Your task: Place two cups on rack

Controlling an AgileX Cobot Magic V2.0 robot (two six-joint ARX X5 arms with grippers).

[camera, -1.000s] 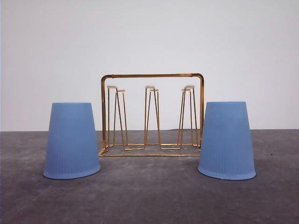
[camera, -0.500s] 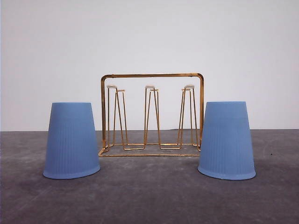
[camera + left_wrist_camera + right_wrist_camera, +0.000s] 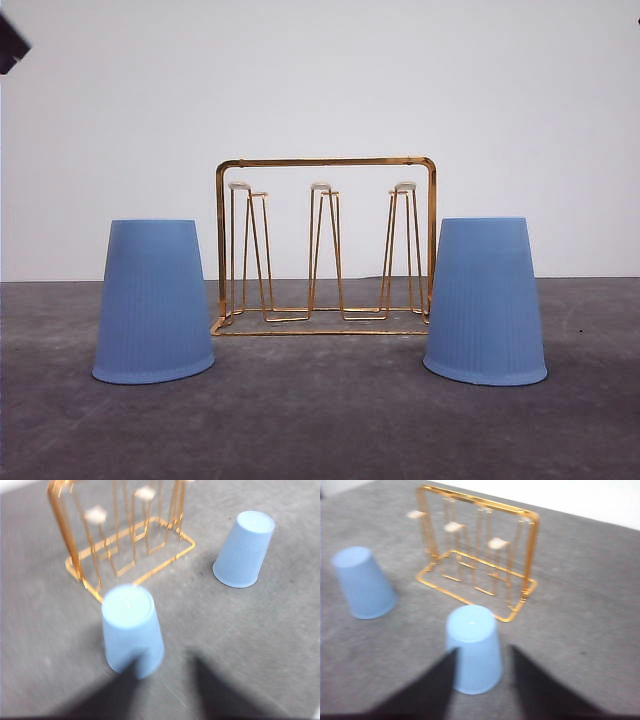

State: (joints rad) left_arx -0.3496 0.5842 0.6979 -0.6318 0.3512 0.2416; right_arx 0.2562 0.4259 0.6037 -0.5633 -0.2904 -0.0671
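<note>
Two light blue ribbed cups stand upside down on the grey table, the left cup (image 3: pixel 153 300) and the right cup (image 3: pixel 485 300), either side of the gold wire rack (image 3: pixel 325 245). The rack's white-tipped pegs are bare. In the left wrist view my left gripper (image 3: pixel 167 680) is open above the table. The left cup (image 3: pixel 132 630) lies just ahead of it, partly behind one finger (image 3: pixel 120 692). In the right wrist view my right gripper (image 3: pixel 482 680) is open too. The right cup (image 3: pixel 474 647) sits ahead of the gap between its fingers. Neither gripper touches a cup.
The grey table (image 3: pixel 320 420) runs back to a white wall behind the rack. A dark piece of an arm (image 3: pixel 10 45) shows in the front view's upper left corner. Each wrist view also takes in the far cup (image 3: pixel 245 550) (image 3: pixel 362 582) and the rack (image 3: pixel 125 545) (image 3: pixel 480 555).
A dark piece of an arm has come into the upper left corner of the front view. The cups and the rack have not moved.
</note>
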